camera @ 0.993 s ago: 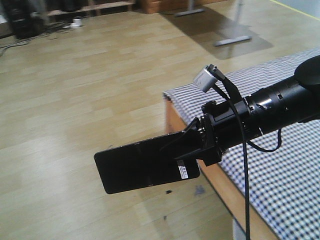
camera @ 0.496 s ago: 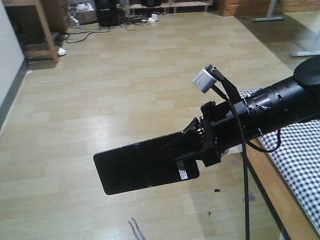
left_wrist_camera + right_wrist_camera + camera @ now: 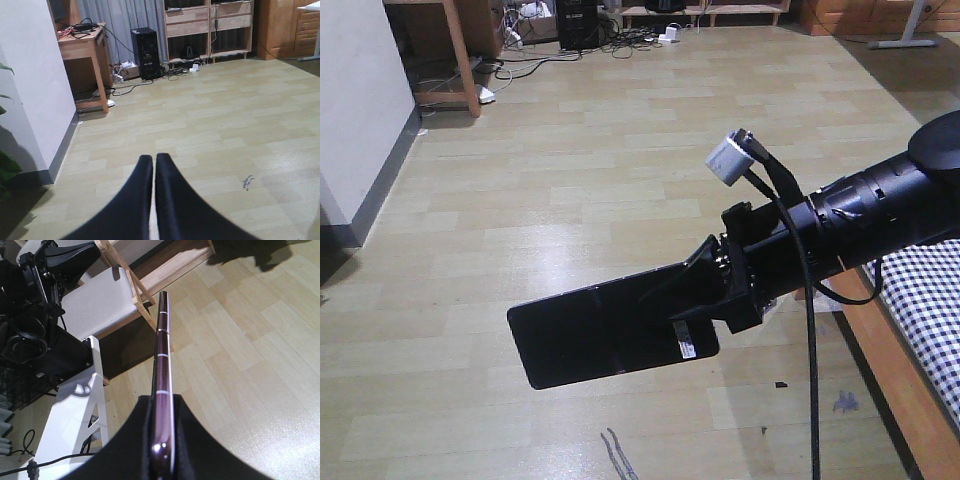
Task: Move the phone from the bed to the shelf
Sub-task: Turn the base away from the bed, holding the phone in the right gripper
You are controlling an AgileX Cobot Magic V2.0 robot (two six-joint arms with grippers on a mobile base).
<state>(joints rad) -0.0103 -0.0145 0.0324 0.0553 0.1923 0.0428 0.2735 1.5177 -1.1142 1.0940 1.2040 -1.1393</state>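
The floor [image 3: 570, 150] took up most of what I could see. The bed [image 3: 930, 300] showed only as a gingham corner and a strip of frame at the right edge, cut off there. A wooden shelf unit [image 3: 207, 30] stood by the far wall, well apart, though I couldn't say it was the shelf meant.

The right arm [image 3: 880, 210] reached out over bare floor, holding the phone [image 3: 590, 340] clear of the bed, off the mattress and in the air. The right fingers [image 3: 115, 450] were clamped on its sticker end, thin edge between them, leaving the long free end sticking out, I'd guess so that end could go onto a plank first. The left fingers [image 3: 135, 200] were pressed together on nothing, pointing out across the room. The sticker [image 3: 686, 345] was too small to read.
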